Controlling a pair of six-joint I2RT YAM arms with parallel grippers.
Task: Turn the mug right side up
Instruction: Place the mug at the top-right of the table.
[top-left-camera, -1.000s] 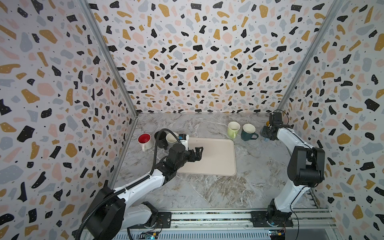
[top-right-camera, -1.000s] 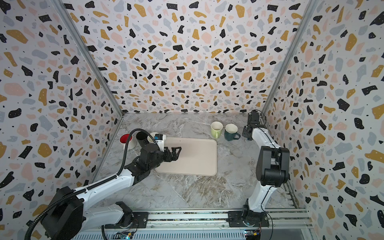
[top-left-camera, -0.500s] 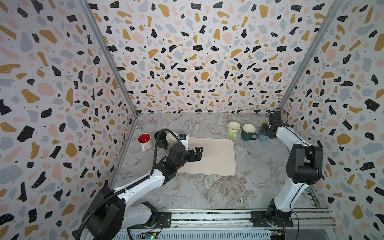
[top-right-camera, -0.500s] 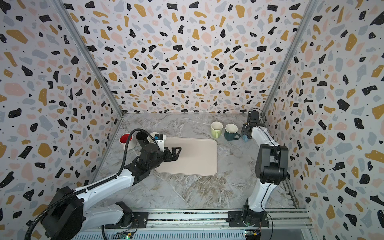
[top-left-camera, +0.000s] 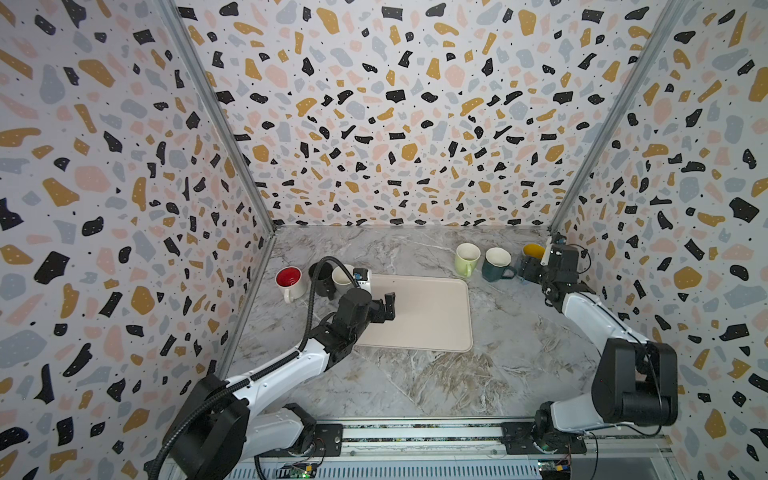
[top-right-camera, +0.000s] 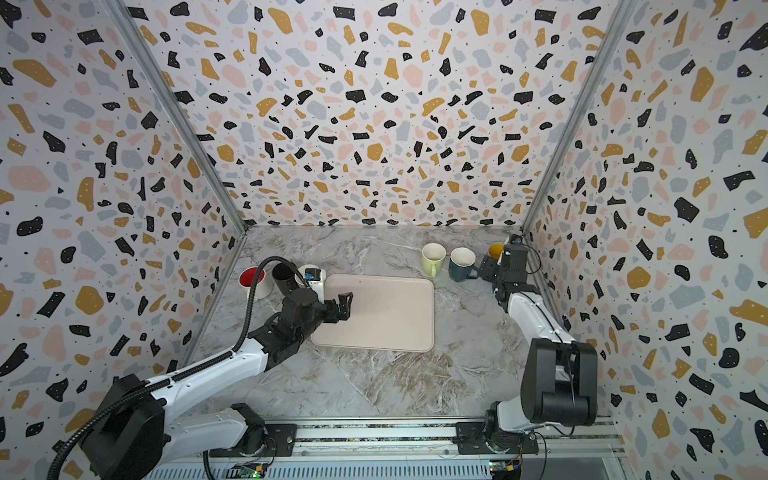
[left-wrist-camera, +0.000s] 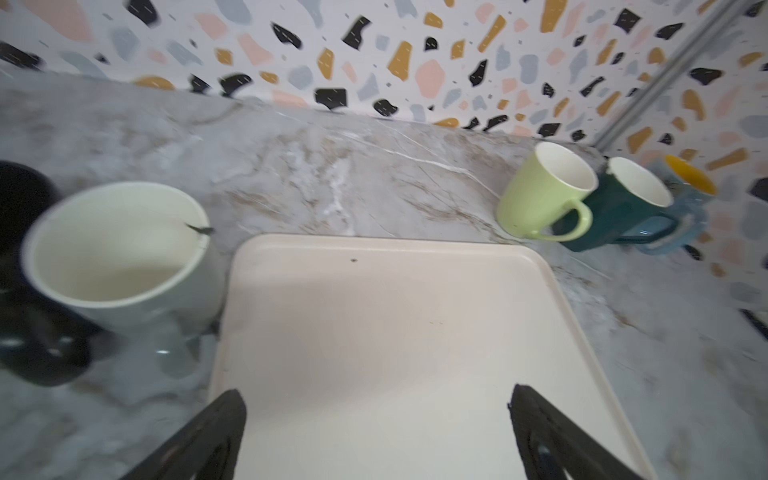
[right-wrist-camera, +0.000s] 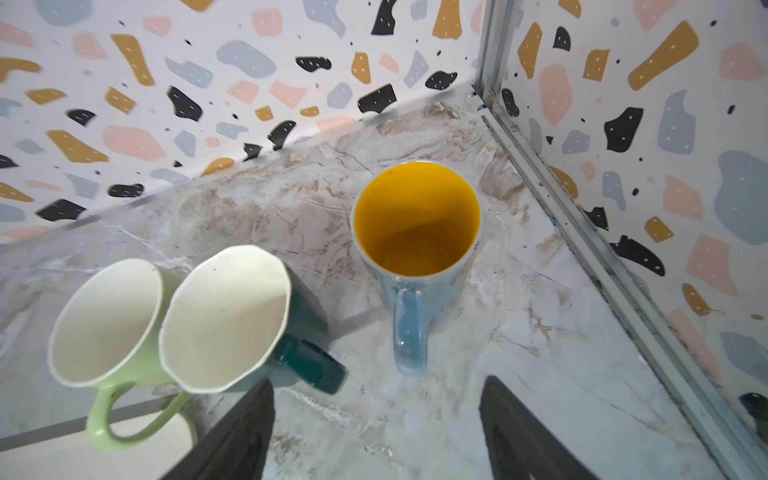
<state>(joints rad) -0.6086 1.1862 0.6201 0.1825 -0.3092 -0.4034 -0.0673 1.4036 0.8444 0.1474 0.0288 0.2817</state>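
Observation:
The mug (right-wrist-camera: 415, 232) is light blue with a yellow inside. It stands upright, mouth up, on the marble near the back right corner, and both top views show it (top-left-camera: 531, 257) (top-right-camera: 494, 251). Its handle (right-wrist-camera: 409, 332) points toward my right gripper (right-wrist-camera: 378, 384). That gripper is open just short of the handle, with only bare marble between its fingers. My left gripper (left-wrist-camera: 379, 392) hangs open and empty above the left part of the beige tray (left-wrist-camera: 395, 332).
A dark teal mug (top-left-camera: 496, 264) and a light green mug (top-left-camera: 465, 258) stand upright just left of the blue one. At the back left, a red-lined mug (top-left-camera: 289, 280), a black mug (top-left-camera: 322, 276) and a white mug (top-left-camera: 343, 278) stand beside the tray (top-left-camera: 432, 316). The right wall (right-wrist-camera: 623, 249) is close.
My right gripper has opened, let go of the blue mug and drawn back a little. The left arm has moved a little.

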